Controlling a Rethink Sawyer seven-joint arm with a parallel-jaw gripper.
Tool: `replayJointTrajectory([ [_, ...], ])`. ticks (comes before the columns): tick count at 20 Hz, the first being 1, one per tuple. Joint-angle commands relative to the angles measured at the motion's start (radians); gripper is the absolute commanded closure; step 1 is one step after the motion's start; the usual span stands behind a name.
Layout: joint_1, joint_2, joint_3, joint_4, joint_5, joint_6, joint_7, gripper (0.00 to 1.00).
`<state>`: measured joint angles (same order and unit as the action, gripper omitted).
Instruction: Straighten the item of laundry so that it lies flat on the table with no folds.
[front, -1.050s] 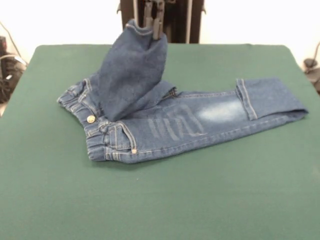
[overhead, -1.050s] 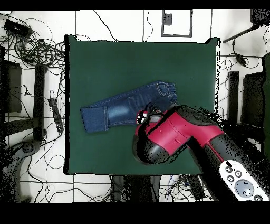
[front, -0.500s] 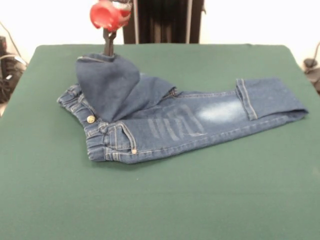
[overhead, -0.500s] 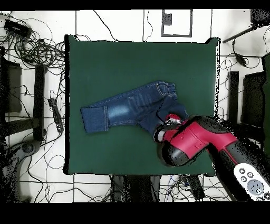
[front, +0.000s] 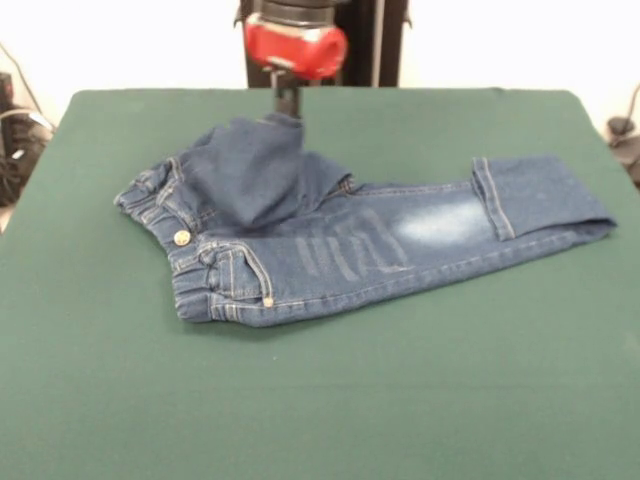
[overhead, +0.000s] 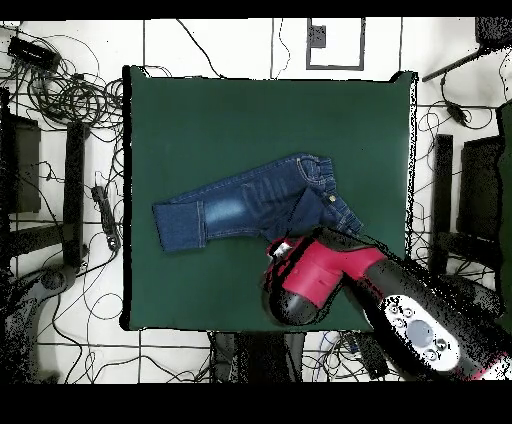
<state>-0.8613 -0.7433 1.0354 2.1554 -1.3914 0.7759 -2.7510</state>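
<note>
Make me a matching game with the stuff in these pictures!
Things:
1. jeans
2. table
3. button
4. end effector

Descriptions:
A. plain dark green
B. shiny metal, by the waistband
C. blue denim with a pale faded patch
D. comes down under the red arm part, at the raised leg's hem

Pairs: 1-C, 2-A, 3-B, 4-D

No readable text that I can make out, faded whitish bars on the jeans (front: 345, 250) leg form no letters, no labels, brands or numbers
</note>
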Motion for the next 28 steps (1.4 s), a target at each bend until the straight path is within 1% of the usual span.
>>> replayJointTrajectory([
  [1, 0.151, -0.091, 0.043, 0.178, 0.080, 0.031, 0.032, 1.00],
  [2, 0.135, -0.123, 0.064, 0.201, 0.116, 0.022, 0.020, 1.00],
  [3, 0.144, -0.145, 0.088, 0.214, 0.155, 0.022, 0.025, 1.00],
  [4, 0.106, -0.172, 0.101, 0.241, 0.175, 0.002, -0.001, 1.00],
  [5, 0.114, -0.205, 0.128, 0.259, 0.213, 0.002, 0.009, 1.00],
  [7, 0.076, -0.271, 0.191, 0.299, 0.300, -0.016, -0.014, 1.00],
  [8, 0.043, -0.331, 0.241, 0.335, 0.361, -0.038, -0.028, 1.00],
  [9, 0.051, -0.356, 0.275, 0.356, 0.401, -0.043, -0.009, 1.00],
  [11, 0.023, -0.396, 0.331, 0.384, 0.456, -0.057, -0.008, 1.00],
  [15, -0.040, -0.415, 0.394, 0.391, 0.493, -0.039, -0.038, 1.00],
  [16, -0.027, -0.370, 0.357, 0.378, 0.434, -0.016, -0.021, 1.00],
  [17, 0.006, -0.360, 0.358, 0.395, 0.423, -0.019, 0.030, 1.00],
  [21, 0.152, -0.264, 0.259, 0.423, 0.267, -0.012, 0.235, 1.00],
  [25, 0.301, -0.110, 0.088, 0.380, 0.024, 0.049, 0.409, 1.00],
  [26, 0.341, -0.080, 0.048, 0.368, -0.026, 0.065, 0.453, 1.00],
  [28, 0.409, -0.035, -0.019, 0.347, -0.098, 0.075, 0.520, 1.00],
])
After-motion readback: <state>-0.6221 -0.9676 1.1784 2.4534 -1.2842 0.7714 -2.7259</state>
